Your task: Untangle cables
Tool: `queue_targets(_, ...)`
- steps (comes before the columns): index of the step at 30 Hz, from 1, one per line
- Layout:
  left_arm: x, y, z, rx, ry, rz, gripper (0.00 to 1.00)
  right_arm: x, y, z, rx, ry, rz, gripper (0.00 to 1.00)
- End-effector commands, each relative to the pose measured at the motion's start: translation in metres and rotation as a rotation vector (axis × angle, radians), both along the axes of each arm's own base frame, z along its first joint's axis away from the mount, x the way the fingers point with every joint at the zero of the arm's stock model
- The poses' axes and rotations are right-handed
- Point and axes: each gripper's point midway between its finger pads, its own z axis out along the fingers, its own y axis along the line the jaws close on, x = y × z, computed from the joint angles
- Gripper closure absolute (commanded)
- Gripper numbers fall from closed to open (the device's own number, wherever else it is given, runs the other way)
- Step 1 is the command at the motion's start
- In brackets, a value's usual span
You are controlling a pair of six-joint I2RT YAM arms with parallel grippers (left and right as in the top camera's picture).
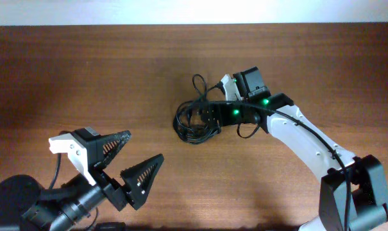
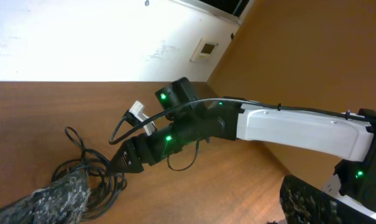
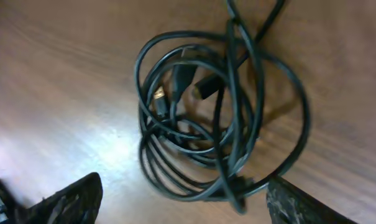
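Note:
The cables (image 1: 192,122) lie as a coiled black bundle at the middle of the wooden table, with one loop sticking out toward the back. In the right wrist view the cables (image 3: 219,118) show several overlapping loops, black plug ends and a gold tip (image 3: 158,93). My right gripper (image 3: 184,208) is open, its fingers on either side of the bundle's near edge; from overhead the right gripper (image 1: 206,117) is over the bundle's right side. My left gripper (image 1: 129,160) is open and empty, well to the front left of the bundle. The left wrist view also shows the cables (image 2: 88,171).
The wooden table (image 1: 84,77) ends at a white wall along the back. The right arm (image 1: 303,135) reaches in from the front right, with its camera block (image 1: 251,82) and a thin wire loop (image 1: 248,131) beside the bundle.

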Motion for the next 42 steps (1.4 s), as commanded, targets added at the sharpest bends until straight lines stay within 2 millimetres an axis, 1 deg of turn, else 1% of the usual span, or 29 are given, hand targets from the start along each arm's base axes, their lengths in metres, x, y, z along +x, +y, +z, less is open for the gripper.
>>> queue_targets(1, -0.003, -0.001, 0.005, 0.009, -0.027, -0.007, 0.01, 0.006, -0.006, -0.005, -0.054, -0.046, 0.022, 0.12)
queue_targets(2, -0.002, 0.0, 0.005, 0.021, -0.037, -0.003, 0.01, 0.004, -0.006, -0.009, -0.059, -0.033, 0.024, 0.13)
queue_targets(3, -0.001, 0.001, 0.005, 0.022, -0.037, 0.002, 0.01, 0.0, -0.008, -0.019, -0.076, 0.004, 0.026, 0.27)
queue_targets(4, -0.001, 0.001, 0.005, 0.023, -0.037, 0.006, 0.01, -0.006, -0.01, -0.03, -0.094, 0.049, 0.028, 0.3)
queue_targets(5, -0.001, 0.002, 0.005, 0.024, -0.037, 0.008, 0.01, -0.012, -0.012, -0.039, -0.107, 0.087, 0.03, 0.32)
queue_targets(7, -0.001, 0.002, 0.005, 0.024, -0.037, 0.008, 0.01, -0.019, -0.014, -0.051, -0.122, 0.14, 0.035, 0.4)
queue_targets(9, -0.001, 0.002, 0.005, 0.023, -0.037, 0.008, 0.01, -0.024, -0.013, -0.06, -0.135, 0.166, 0.042, 0.56)
queue_targets(10, 0.0, 0.002, 0.006, 0.024, -0.04, 0.008, 0.01, -0.026, -0.011, -0.06, -0.135, 0.166, 0.05, 0.61)
queue_targets(12, 0.0, 0.002, 0.009, 0.024, -0.056, 0.008, 0.01, -0.029, -0.005, -0.059, -0.136, 0.158, 0.067, 0.62)
queue_targets(14, 0.0, 0.002, 0.009, 0.024, -0.058, 0.008, 0.01, -0.029, -0.004, -0.06, -0.137, 0.156, 0.068, 0.62)
queue_targets(15, 0.0, 0.002, 0.009, 0.024, -0.059, 0.008, 0.01, -0.028, -0.004, -0.059, -0.135, 0.151, 0.068, 0.82)
queue_targets(16, 0.0, 0.002, 0.009, 0.024, -0.059, 0.008, 0.01, -0.027, -0.003, -0.059, -0.133, 0.146, 0.068, 0.96)
queue_targets(18, 0.0, 0.002, 0.009, 0.024, -0.059, 0.008, 0.01, -0.021, 0.0, -0.056, -0.118, 0.122, 0.069, 0.96)
queue_targets(20, 0.0, 0.002, 0.009, 0.024, -0.059, 0.008, 0.01, -0.018, 0.012, -0.047, -0.045, 0.108, 0.093, 0.96)
queue_targets(22, 0.0, 0.002, 0.009, 0.024, -0.059, 0.008, 0.01, -0.015, 0.029, -0.027, 0.055, 0.097, 0.135, 0.96)
queue_targets(24, 0.0, 0.002, 0.009, 0.024, -0.059, 0.009, 0.01, -0.013, 0.056, 0.018, 0.224, 0.078, 0.221, 0.96)
queue_targets(25, 0.0, 0.002, 0.009, 0.024, -0.059, 0.009, 0.01, -0.011, 0.071, 0.056, 0.332, 0.065, 0.257, 0.96)
queue_targets(26, 0.0, 0.002, 0.009, 0.025, -0.059, 0.009, 0.01, -0.008, 0.075, 0.079, 0.368, 0.02, 0.28, 0.96)
queue_targets(27, 0.002, 0.003, 0.009, 0.042, -0.072, 0.018, 0.01, -0.006, 0.076, 0.099, 0.383, -0.029, 0.289, 0.96)
queue_targets(28, 0.009, 0.012, 0.006, 0.061, -0.068, 0.084, 0.01, -0.007, 0.076, 0.125, 0.402, -0.089, 0.3, 0.96)
queue_targets(29, 0.015, 0.021, 0.004, 0.077, -0.061, 0.146, 0.01, -0.012, 0.073, 0.148, 0.418, -0.137, 0.309, 0.96)
queue_targets(30, 0.018, 0.026, 0.003, 0.101, -0.07, 0.174, 0.01, -0.019, 0.07, 0.166, 0.429, -0.175, 0.315, 0.96)
queue_targets(32, 0.018, 0.026, -0.003, 0.157, -0.093, 0.161, 0.01, -0.041, 0.059, 0.218, 0.466, -0.298, 0.335, 0.96)
queue_targets(35, 0.016, 0.026, -0.018, 0.205, -0.057, 0.142, 0.01, -0.064, 0.04, 0.275, 0.502, -0.422, 0.274, 0.96)
queue_targets(36, 0.015, 0.026, -0.021, 0.209, -0.045, 0.138, 0.01, -0.071, 0.035, 0.292, 0.52, -0.457, 0.257, 0.96)
queue_targets(38, 0.009, 0.014, -0.031, 0.242, -0.039, 0.033, 0.01, -0.082, 0.025, 0.314, 0.554, -0.472, 0.192, 0.96)
queue_targets(39, 0.005, 0.006, -0.033, 0.247, -0.049, -0.037, 0.01, -0.086, 0.023, 0.32, 0.585, -0.445, 0.165, 0.96)
queue_targets(41, 0.001, -0.006, -0.031, 0.223, -0.06, -0.131, 0.01, -0.088, 0.025, 0.323, 0.609, -0.414, 0.154, 0.96)
queue_targets(42, 0.002, -0.009, -0.033, 0.211, -0.049, -0.156, 0.01, -0.093, 0.029, 0.325, 0.617, -0.414, 0.175, 0.96)
